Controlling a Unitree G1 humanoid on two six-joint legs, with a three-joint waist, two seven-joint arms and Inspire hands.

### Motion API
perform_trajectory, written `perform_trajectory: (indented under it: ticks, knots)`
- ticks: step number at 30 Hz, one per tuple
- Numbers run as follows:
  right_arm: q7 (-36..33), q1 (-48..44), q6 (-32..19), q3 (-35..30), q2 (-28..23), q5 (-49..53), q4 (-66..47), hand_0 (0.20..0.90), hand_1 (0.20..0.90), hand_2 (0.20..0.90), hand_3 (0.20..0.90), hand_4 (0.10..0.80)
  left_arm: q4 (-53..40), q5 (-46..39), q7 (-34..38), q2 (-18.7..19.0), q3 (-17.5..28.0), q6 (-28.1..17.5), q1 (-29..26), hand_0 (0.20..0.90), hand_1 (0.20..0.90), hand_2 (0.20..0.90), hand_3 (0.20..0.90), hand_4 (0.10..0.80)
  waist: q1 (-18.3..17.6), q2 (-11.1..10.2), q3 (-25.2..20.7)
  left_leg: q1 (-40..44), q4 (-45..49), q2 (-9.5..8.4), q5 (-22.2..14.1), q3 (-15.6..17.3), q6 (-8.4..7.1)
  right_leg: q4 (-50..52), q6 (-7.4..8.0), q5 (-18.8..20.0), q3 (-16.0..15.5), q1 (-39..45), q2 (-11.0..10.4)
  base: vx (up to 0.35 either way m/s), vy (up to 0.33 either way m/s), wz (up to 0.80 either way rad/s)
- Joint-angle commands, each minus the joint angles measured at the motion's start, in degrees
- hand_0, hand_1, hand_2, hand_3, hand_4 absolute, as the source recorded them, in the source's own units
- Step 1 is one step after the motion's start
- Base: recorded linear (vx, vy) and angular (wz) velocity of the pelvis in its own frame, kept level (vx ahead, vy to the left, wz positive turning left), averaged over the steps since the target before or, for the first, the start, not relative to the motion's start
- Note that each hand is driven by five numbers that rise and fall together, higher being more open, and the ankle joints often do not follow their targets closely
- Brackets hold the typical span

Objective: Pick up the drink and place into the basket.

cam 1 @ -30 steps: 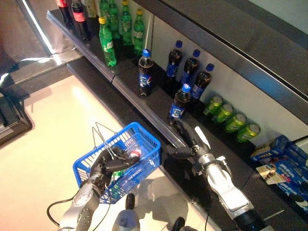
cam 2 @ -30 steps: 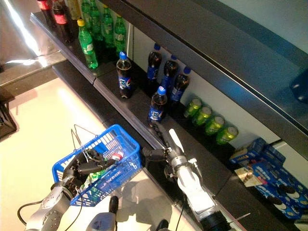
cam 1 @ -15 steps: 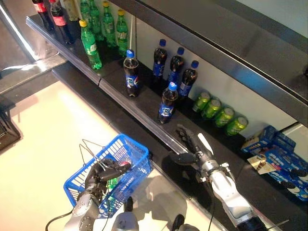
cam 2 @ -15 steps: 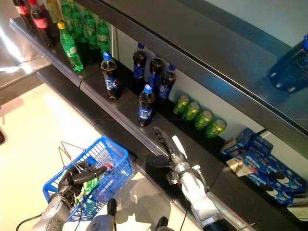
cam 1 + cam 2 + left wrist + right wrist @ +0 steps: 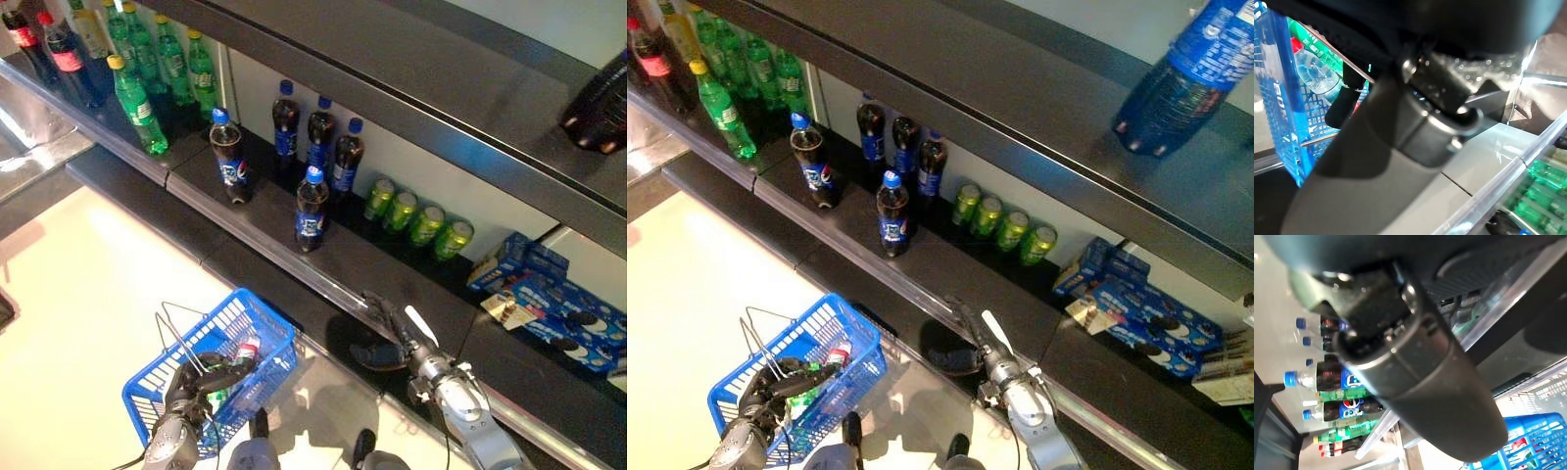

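A cola bottle with a blue cap (image 5: 312, 208) stands upright nearest the shelf's front edge; a second one (image 5: 227, 168) stands to its left and three more (image 5: 319, 129) behind it. My right hand (image 5: 404, 341) hovers open over the lower ledge, fingers straight, well short of the front bottle and touching nothing. The blue basket (image 5: 277, 345) hangs at lower left, my left hand (image 5: 188, 380) shut on its wire handle (image 5: 174, 333). Inside it lie a clear bottle with a red cap (image 5: 1313, 72) and a green bottle (image 5: 1311, 40).
Green bottles (image 5: 135, 98) and red-labelled cola bottles (image 5: 61, 61) fill the shelf's left end. Several green cans (image 5: 419, 221) stand right of the cola bottles, blue snack boxes (image 5: 549, 305) beyond them. A dark shelf (image 5: 392, 78) overhangs the row, and a large blue-labelled bottle (image 5: 1185, 73) stands on it.
The whole view has shifted. My right hand has drawn back from the front cola bottle toward the ledge's edge, still open. The left hand keeps its hold on the basket.
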Motion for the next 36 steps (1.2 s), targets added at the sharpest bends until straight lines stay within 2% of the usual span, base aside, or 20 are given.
perform_trajectory:
  ticks: [1, 3, 4, 6, 8, 10, 11, 13, 17, 18, 19, 20, 23, 24, 25, 28, 29, 31, 33, 36]
  knots:
    - [-1.4, 0.5, -6.9, -0.3, -5.2, 0.1, 1.8, 0.900, 0.900, 0.900, 0.900, 0.800, -5.0, 5.7, -0.5, 0.9, 4.4, -21.4, -6.9, 0.300, 0.300, 0.300, 0.200, 0.100, 0.2, 4.6, -11.9, 4.7, 2.3, -1.89, -9.2, 0.5, -0.10, -0.6, 0.27, 2.5, -3.3, -2.4, 2.8, -0.074, 0.068, -0.34]
    - [-1.1, 0.7, -7.8, -0.6, -5.6, 0.1, 3.1, 0.900, 0.900, 0.900, 0.900, 0.800, -3.1, 5.8, 1.1, 0.8, 4.8, -22.6, -6.3, 0.300, 0.300, 0.300, 0.200, 0.100, -0.1, 4.1, -11.5, 3.8, 5.9, -2.69, -11.0, -1.1, 0.26, -0.6, 0.02, 2.8, -1.5, -3.2, 2.6, -0.073, 0.094, -0.32]
    - [0.0, 0.5, -8.7, -1.0, -6.3, 0.9, 4.3, 0.900, 0.900, 0.900, 0.900, 0.800, -1.2, 5.8, 3.3, 0.3, 5.6, -24.2, -5.4, 0.300, 0.300, 0.300, 0.200, 0.100, 0.4, 3.6, -10.7, 2.8, 10.8, -4.16, -13.7, -6.1, 0.76, -0.6, -0.09, 2.6, 1.6, -3.3, 2.7, -0.043, 0.125, -0.60]
    - [-0.5, 0.4, -9.1, -1.5, -6.7, 1.5, 5.1, 0.900, 0.900, 0.900, 0.900, 0.800, -0.3, 5.9, 3.8, -0.2, 6.3, -24.9, -4.9, 0.300, 0.300, 0.300, 0.200, 0.100, 1.0, 3.4, -10.3, 2.0, 12.7, -5.18, -15.0, -8.8, 1.15, -0.6, -0.08, 2.7, 3.8, -3.6, 2.7, -0.046, 0.118, -0.73]
    - [-0.7, 0.3, -9.7, -1.8, -6.8, 1.8, 5.8, 0.900, 0.900, 0.900, 0.900, 0.800, 0.3, 6.2, 4.4, -0.4, 6.7, -25.3, -4.8, 0.300, 0.300, 0.300, 0.200, 0.100, 1.1, 3.1, -10.3, 1.3, 13.2, -6.00, -15.2, -9.9, 1.47, -0.6, -0.01, 2.9, 5.0, -4.2, 2.5, -0.071, 0.111, -0.95]
    - [-3.1, 0.6, -10.0, -2.5, -5.9, 2.6, 7.4, 0.900, 0.900, 0.900, 0.900, 0.800, 2.4, 6.9, 4.6, -0.8, 6.7, -25.4, -5.5, 0.300, 0.300, 0.300, 0.200, 0.100, 0.6, 3.2, -10.0, 2.1, 11.4, -6.70, -15.4, -9.4, 2.21, -0.6, 1.20, 4.4, 6.2, -5.8, 1.9, -0.099, 0.188, -1.20]
    - [-5.0, 0.8, -9.8, -3.0, -4.9, 3.1, 8.4, 0.900, 0.900, 0.900, 0.900, 0.800, 4.2, 7.4, 5.2, -0.3, 6.5, -25.2, -6.6, 0.300, 0.300, 0.300, 0.200, 0.100, -0.5, 3.2, -9.5, 3.3, 9.3, -7.13, -15.3, -9.9, 2.55, -0.6, 2.96, 6.8, 7.1, -8.4, 0.9, -0.086, 0.163, -1.37]
    - [-6.4, 1.3, -9.6, -3.8, -4.3, 3.2, 9.0, 0.900, 0.900, 0.900, 0.900, 0.800, 5.8, 7.9, 5.0, 0.1, 6.7, -25.0, -7.4, 0.300, 0.300, 0.300, 0.200, 0.100, -1.3, 3.3, -9.1, 3.9, 8.3, -7.70, -15.1, -10.2, 2.72, -0.6, 3.82, 8.2, 7.6, -10.2, 0.6, -0.118, 0.160, -1.11]
    - [-6.9, 3.4, -11.0, -6.9, -2.8, 6.7, 11.5, 0.900, 0.900, 0.900, 0.900, 0.800, 9.3, 7.8, 4.0, 1.1, 7.9, -25.3, -7.4, 0.300, 0.300, 0.300, 0.200, 0.100, -2.1, 3.2, -7.9, 4.6, 7.2, -8.19, -14.3, -10.5, 2.16, -0.4, 4.55, 11.7, 6.1, -14.5, -0.9, -0.128, 0.091, -0.58]
    - [-7.5, 3.8, -11.7, -7.7, -2.4, 5.9, 12.4, 0.900, 0.900, 0.900, 0.900, 0.800, 10.7, 7.8, 2.4, 1.4, 8.2, -25.7, -7.4, 0.300, 0.300, 0.300, 0.200, 0.100, -2.4, 3.2, -7.5, 4.8, 7.1, -8.29, -14.1, -10.1, 2.25, 1.0, 4.46, 12.8, 5.9, -15.2, -1.5, -0.289, 0.096, -1.09]
    - [-8.0, 4.5, -12.4, -9.0, -2.4, 6.8, 14.6, 0.900, 0.900, 0.900, 0.900, 0.800, 13.3, 7.2, 0.5, 2.1, 8.3, -25.5, -7.5, 0.300, 0.300, 0.300, 0.200, 0.100, -2.6, 3.5, -7.3, 4.1, 7.4, -8.29, -14.0, -8.5, 3.35, 9.2, 3.56, 11.7, 7.5, -15.2, -2.0, -0.332, 0.090, -0.91]
    - [-8.2, 4.6, -12.6, -9.5, -2.2, 7.3, 15.7, 0.900, 0.900, 0.900, 0.900, 0.800, 13.9, 7.1, 0.1, 2.2, 8.4, -25.3, -7.4, 0.300, 0.300, 0.300, 0.200, 0.100, -2.7, 3.7, -7.4, 3.7, 7.4, -8.19, -13.7, -8.0, 3.79, 11.9, 3.16, 10.9, 8.2, -15.1, -1.9, -0.358, 0.073, -1.06]
    - [-10.2, 4.2, -14.1, -12.0, -1.1, 8.6, 22.9, 0.900, 0.900, 0.900, 0.900, 0.800, 17.6, 6.3, -1.7, 2.1, 7.9, -24.1, -7.1, 0.300, 0.300, 0.300, 0.200, 0.100, -2.7, 5.0, -9.0, 1.9, 6.9, -7.63, -12.7, -7.8, 5.71, 18.2, 0.62, 5.4, 9.9, -12.9, -0.3, -0.242, -0.013, -0.62]
    - [-10.8, 3.9, -12.9, -12.3, -0.9, 9.6, 23.7, 0.900, 0.900, 0.900, 0.900, 0.800, 18.2, 5.7, -2.3, 2.0, 7.7, -23.1, -7.2, 0.300, 0.300, 0.300, 0.200, 0.100, -2.7, 5.1, -9.3, 1.7, 6.7, -7.66, -12.6, -8.0, 5.90, 18.4, 0.41, 4.9, 9.9, -12.4, 0.0, -0.133, -0.116, -0.25]
    - [-10.7, 3.4, -13.8, -13.2, -0.4, 11.1, 27.6, 0.900, 0.900, 0.900, 0.900, 0.800, 20.6, 5.0, -3.2, 1.8, 7.5, -23.0, -7.5, 0.300, 0.300, 0.300, 0.200, 0.100, -2.6, 5.2, -10.0, 1.6, 6.2, -7.66, -12.4, -8.7, 6.06, 17.3, -0.02, 3.1, 9.9, -11.0, 0.7, -0.077, -0.135, -0.30]
    - [-10.8, 2.8, -13.7, -14.1, 0.3, 12.3, 31.8, 0.900, 0.900, 0.900, 0.900, 0.800, 23.1, 4.2, -3.6, 1.6, 7.3, -22.7, -8.0, 0.300, 0.300, 0.300, 0.200, 0.100, -2.2, 4.9, -10.9, 1.4, 5.7, -7.67, -12.1, -9.1, 5.88, 14.4, -0.33, 2.0, 9.5, -9.3, 1.1, -0.029, -0.136, -0.30]
    - [-9.8, 1.6, -15.1, -15.8, 1.4, 13.1, 40.5, 0.900, 0.900, 0.900, 0.900, 0.800, 27.1, 2.9, -6.1, 1.5, 7.5, -21.6, -8.6, 0.300, 0.300, 0.300, 0.200, 0.100, -1.2, 4.5, -11.8, 1.6, 5.0, -6.99, -11.7, -8.1, 4.88, 8.3, 0.07, 0.7, 7.5, -5.4, 1.1, -0.034, -0.202, -0.34]
    - [-9.1, 1.1, -14.4, -16.8, 1.9, 13.5, 44.9, 0.900, 0.900, 0.900, 0.900, 0.800, 29.4, 2.8, -8.3, 1.4, 7.5, -20.1, -8.6, 0.300, 0.300, 0.300, 0.200, 0.100, -1.0, 4.3, -12.1, 2.2, 4.4, -6.07, -11.5, -6.7, 4.16, 5.7, 0.35, 0.8, 7.2, -4.2, 1.4, -0.037, -0.216, -0.21]
    - [-7.2, 0.6, -13.0, -17.9, 2.3, 13.5, 50.4, 0.900, 0.900, 0.900, 0.900, 0.800, 33.9, 3.4, -12.0, 1.4, 7.1, -18.0, -8.7, 0.300, 0.300, 0.300, 0.200, 0.100, -1.4, 4.5, -12.7, 3.3, 3.3, -4.52, -11.0, -4.9, 3.03, 3.7, -0.49, -0.4, 6.6, -2.7, 2.6, 0.000, -0.196, -0.04]
    - [-4.0, -0.2, -10.1, -18.4, 2.5, 14.7, 55.2, 0.900, 0.900, 0.900, 0.900, 0.800, 37.2, 2.2, -14.4, 1.3, 6.6, -14.5, -9.1, 0.300, 0.300, 0.300, 0.200, 0.100, -1.8, 4.8, -13.0, 3.7, 3.2, -3.64, -10.9, -3.7, 2.37, 3.1, -1.31, -1.1, 6.4, -1.9, 3.5, -0.007, -0.089, -0.01]
